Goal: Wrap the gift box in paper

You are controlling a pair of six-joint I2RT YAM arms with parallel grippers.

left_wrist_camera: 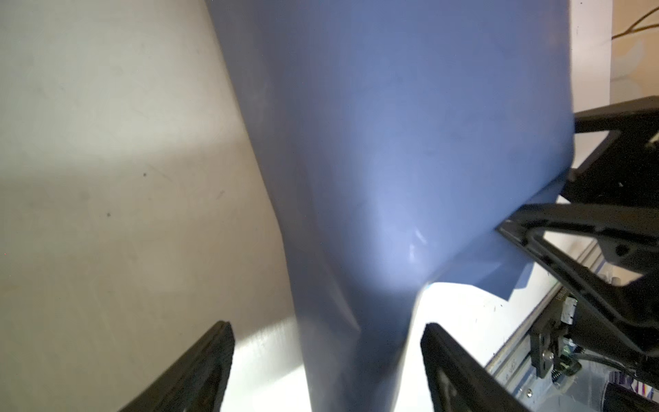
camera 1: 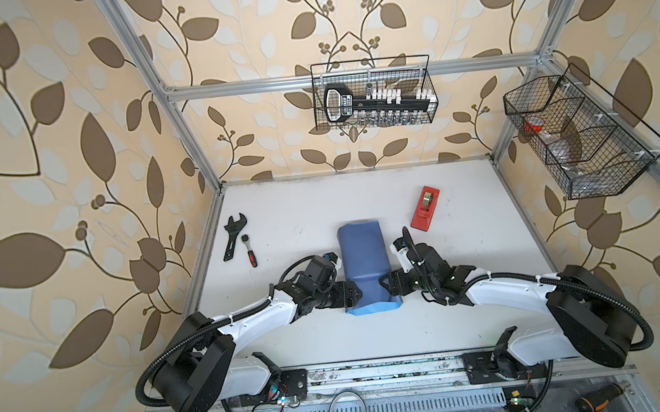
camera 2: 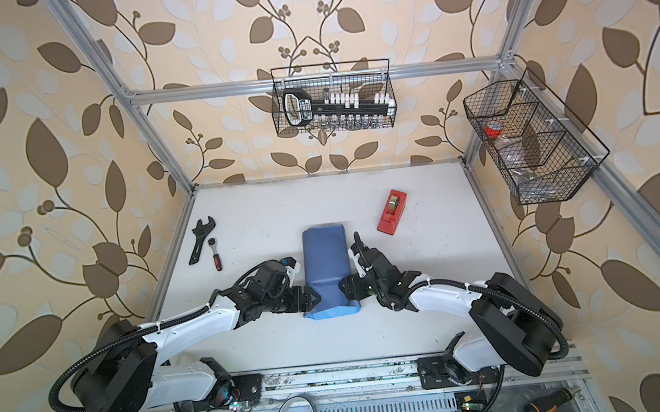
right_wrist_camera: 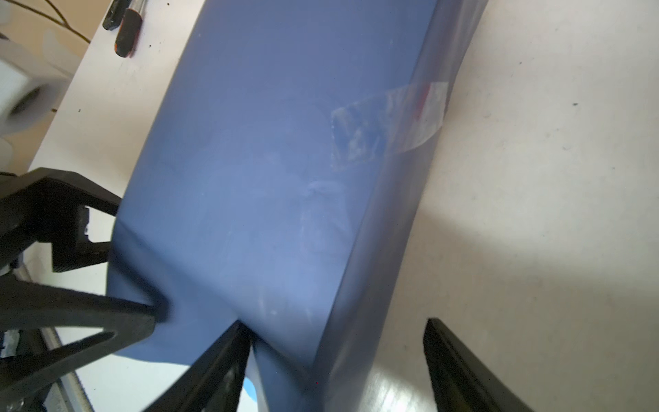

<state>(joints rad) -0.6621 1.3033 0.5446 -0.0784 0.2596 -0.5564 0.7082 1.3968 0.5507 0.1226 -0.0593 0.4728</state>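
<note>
- On the table (camera 1: 316, 333), mid-width and toward the near edge: the paper (camera 1: 362, 253) lies as a slate-blue sleeve. Its long axis runs from the robot's side away toward the back wall.
- Gift box not visible in any view. Judged to sit inside the sleeve; where along its length cannot be told.
- Near end of the sleeve is open and flared, with the pale-blue face showing along its lower lip.
- Clear tape strip (right_wrist_camera: 388, 121) bridges the top face and the side wall facing the right arm, so the long seam looks closed.
- Left gripper (camera 1: 356, 292) is at the sleeve's left flank and right gripper (camera 1: 385, 285) at its right flank. They point at each other across the short axis, both at the near end, and the paper is waisted inward between them.
- Left gripper: jaws wide. In the left wrist view the sleeve's flank runs between the two fingers with daylight beside it; nothing clamped.
- Right gripper: jaws wide. One finger (right_wrist_camera: 221, 364) touches the dent in the paper, the other hangs over bare table; nothing clamped.
- Deciding relation: the end to be closed lies nearest the robot, square to the long axis, and neither arm is nearer than the other. The side tucks are judged to need a push inward along the short axis, evenly from both flanks, or the sleeve will skew.
- Red tape dispenser (camera 1: 425, 208) stands well apart, beyond the sleeve and to its right, on the right arm's side.
</note>
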